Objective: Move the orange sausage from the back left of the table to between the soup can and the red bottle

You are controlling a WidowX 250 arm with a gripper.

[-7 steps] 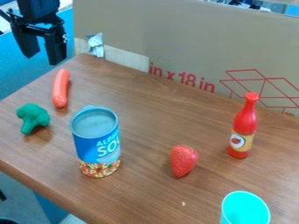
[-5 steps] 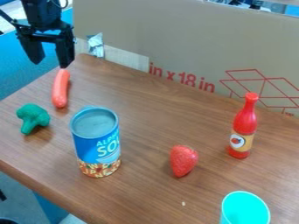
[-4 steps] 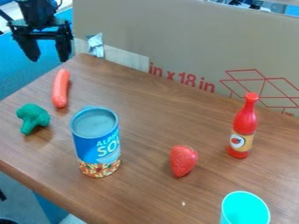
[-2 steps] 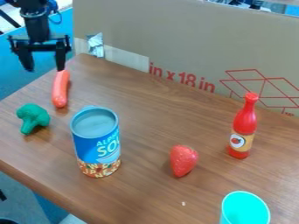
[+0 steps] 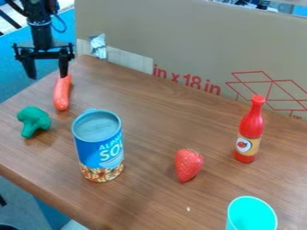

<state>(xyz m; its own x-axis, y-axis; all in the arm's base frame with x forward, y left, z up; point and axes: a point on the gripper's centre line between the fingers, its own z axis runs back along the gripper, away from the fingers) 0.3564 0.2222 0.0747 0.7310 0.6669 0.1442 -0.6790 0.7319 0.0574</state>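
One camera looks down aslant, tabletop below.

Brown wood-grain tabletop (image 5: 156, 117), seen at a slant. Near its far left corner, an orange-red toy sausage (image 5: 62, 95), lying flat. Just nearer, green toy broccoli (image 5: 34, 121). To the right of that, a blue soup can (image 5: 99, 148), upright. Between the can and an upright red bottle (image 5: 250, 128) with a tan label, a red strawberry (image 5: 189, 165). At the view's bottom edge, partly cut off, a turquoise cup (image 5: 252, 216). Near it, a small pale speck (image 5: 188, 209).
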